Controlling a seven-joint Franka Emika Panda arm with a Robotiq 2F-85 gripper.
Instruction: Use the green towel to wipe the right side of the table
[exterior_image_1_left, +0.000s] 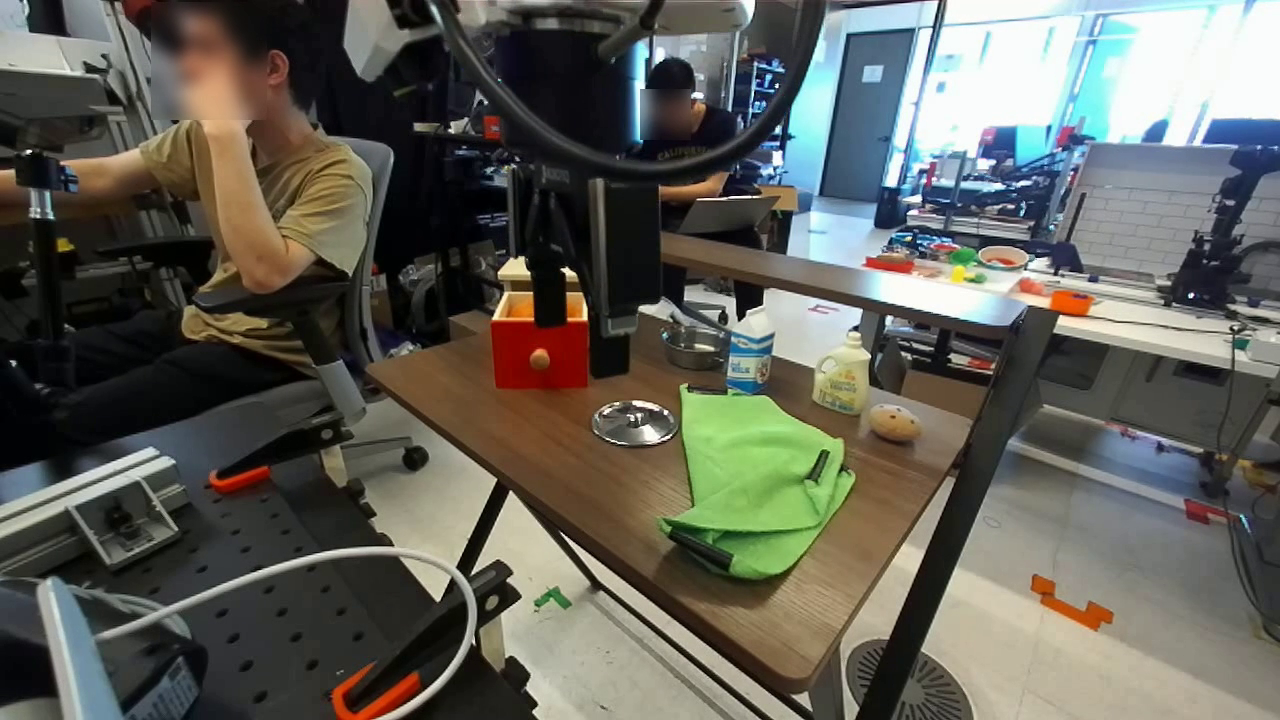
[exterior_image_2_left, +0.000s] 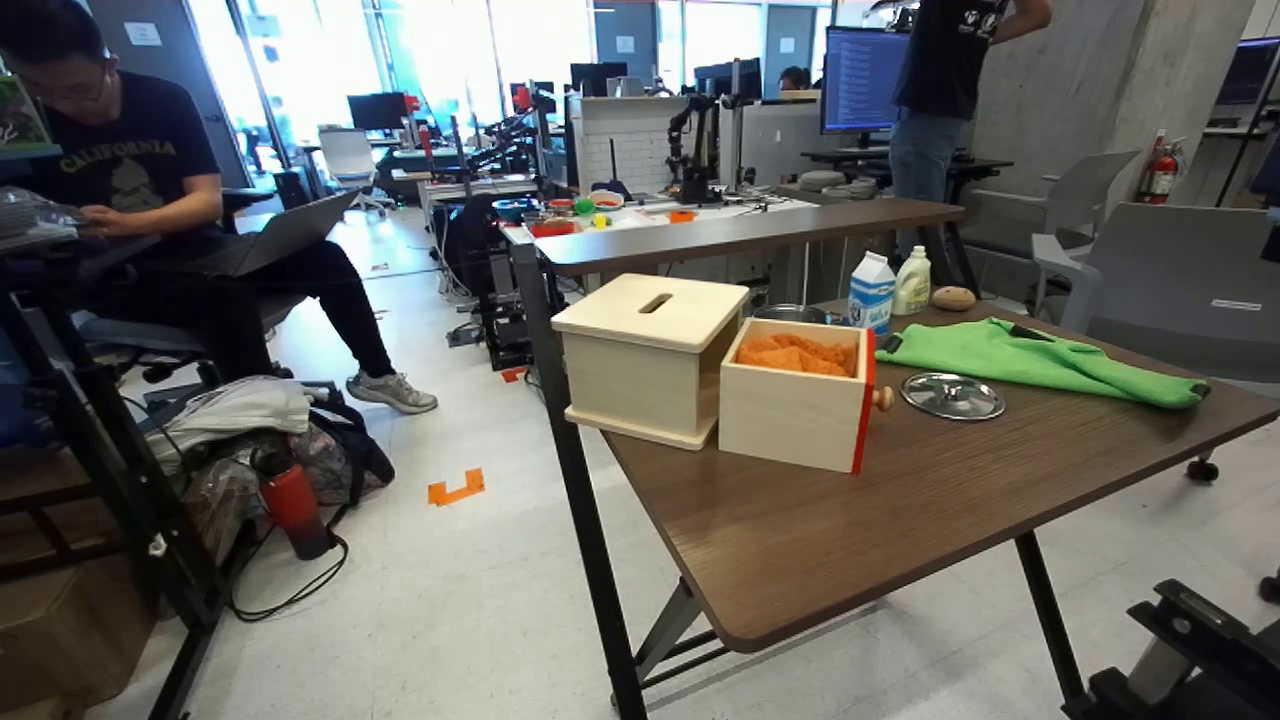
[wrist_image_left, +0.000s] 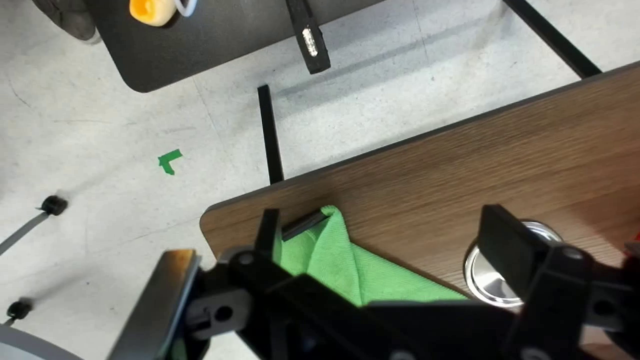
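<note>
The green towel (exterior_image_1_left: 750, 460) lies crumpled on the brown table (exterior_image_1_left: 590, 495), with dark strips at its edges. In an exterior view it stretches along the table (exterior_image_2_left: 1050, 365) behind the pot lid. In the wrist view part of the towel (wrist_image_left: 385, 275) shows below and between the fingers; the rest is hidden by the gripper. My gripper (exterior_image_1_left: 580, 345) hangs above the table, in front of the red-fronted drawer in that view. In the wrist view the gripper (wrist_image_left: 384, 225) is wide open with nothing between its fingers. It is out of frame in the remaining exterior view.
A shiny lid (exterior_image_1_left: 635, 423) lies beside the towel. A red-fronted drawer (exterior_image_1_left: 540, 350) with orange cloth, a wooden box (exterior_image_2_left: 640, 350), a metal pot (exterior_image_1_left: 695, 348), a milk carton (exterior_image_1_left: 750, 355), a yellowish bottle (exterior_image_1_left: 842, 375) and a potato-like object (exterior_image_1_left: 894, 423) stand around. A raised shelf (exterior_image_1_left: 850, 280) runs behind.
</note>
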